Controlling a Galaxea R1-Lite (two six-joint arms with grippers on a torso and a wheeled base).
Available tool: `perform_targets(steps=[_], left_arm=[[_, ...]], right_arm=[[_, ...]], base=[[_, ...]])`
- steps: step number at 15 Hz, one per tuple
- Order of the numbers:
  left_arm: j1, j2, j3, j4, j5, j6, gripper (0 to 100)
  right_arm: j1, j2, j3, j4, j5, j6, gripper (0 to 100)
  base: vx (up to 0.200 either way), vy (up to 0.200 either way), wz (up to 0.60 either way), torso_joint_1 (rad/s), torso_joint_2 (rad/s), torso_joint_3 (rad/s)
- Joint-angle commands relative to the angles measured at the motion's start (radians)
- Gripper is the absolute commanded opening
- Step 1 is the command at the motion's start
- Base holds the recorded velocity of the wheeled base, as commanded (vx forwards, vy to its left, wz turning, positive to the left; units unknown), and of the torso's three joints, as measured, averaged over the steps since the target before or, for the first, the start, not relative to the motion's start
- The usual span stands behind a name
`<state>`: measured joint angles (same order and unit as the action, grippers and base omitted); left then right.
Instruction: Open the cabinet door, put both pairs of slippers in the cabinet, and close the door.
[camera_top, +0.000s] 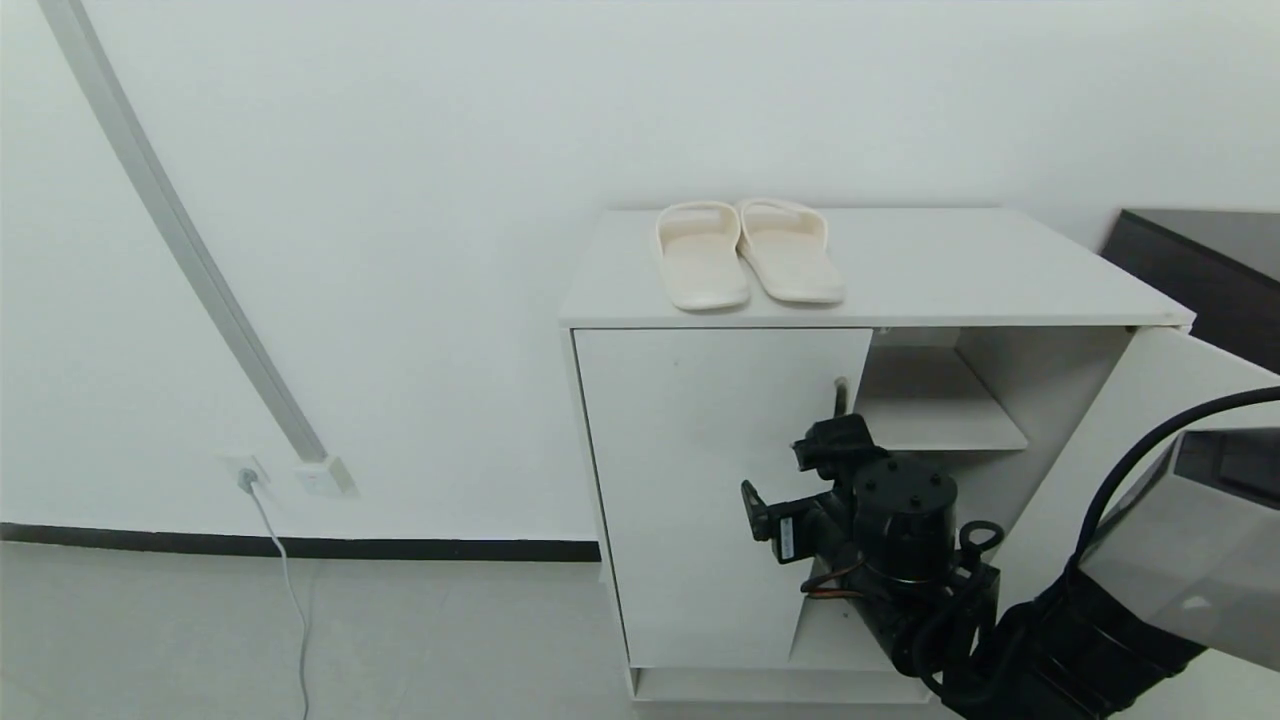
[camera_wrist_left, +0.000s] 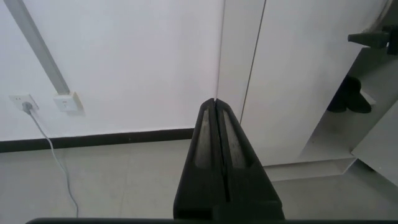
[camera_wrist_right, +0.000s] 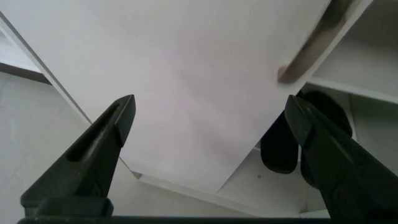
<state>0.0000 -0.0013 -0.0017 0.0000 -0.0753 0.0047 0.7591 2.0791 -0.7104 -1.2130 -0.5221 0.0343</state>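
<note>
A pair of cream slippers (camera_top: 748, 250) lies side by side on top of the white cabinet (camera_top: 1000, 270). The cabinet's left door (camera_top: 710, 480) is closed and its right door (camera_top: 1130, 440) stands swung open. A pair of black slippers (camera_wrist_right: 280, 146) sits on the bottom shelf inside, also seen from the left wrist (camera_wrist_left: 349, 98). My right gripper (camera_top: 835, 430) is open in front of the left door's inner edge, just below its handle (camera_wrist_right: 311, 46), with nothing between its fingers (camera_wrist_right: 112, 134). My left gripper (camera_wrist_left: 215, 124) is shut and empty, low and to the left of the cabinet.
An inner shelf (camera_top: 930, 410) crosses the open compartment. A wall socket with a hanging cable (camera_top: 245, 472) and a slanted conduit (camera_top: 180, 230) are on the wall to the left. Dark furniture (camera_top: 1200, 260) stands right of the cabinet. Bare floor (camera_top: 300, 640) lies to the left.
</note>
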Motion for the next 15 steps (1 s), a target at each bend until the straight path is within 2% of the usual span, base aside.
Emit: perform_targets(steps=[1,15], left_arm=[[0.000,0.001,0.000,0.000,0.000,0.000,0],[0.000,0.001,0.000,0.000,0.000,0.000,0]], right_arm=[[0.002,0.002,0.002,0.000,-0.001,-0.001,100],[0.000,-0.001,0.002,0.001,-0.001,-0.002,100]], base=[[0.000,0.000,0.00,0.178,-0.50,-0.320],[0.000,0.000,0.00,0.230,-0.55,-0.320]])
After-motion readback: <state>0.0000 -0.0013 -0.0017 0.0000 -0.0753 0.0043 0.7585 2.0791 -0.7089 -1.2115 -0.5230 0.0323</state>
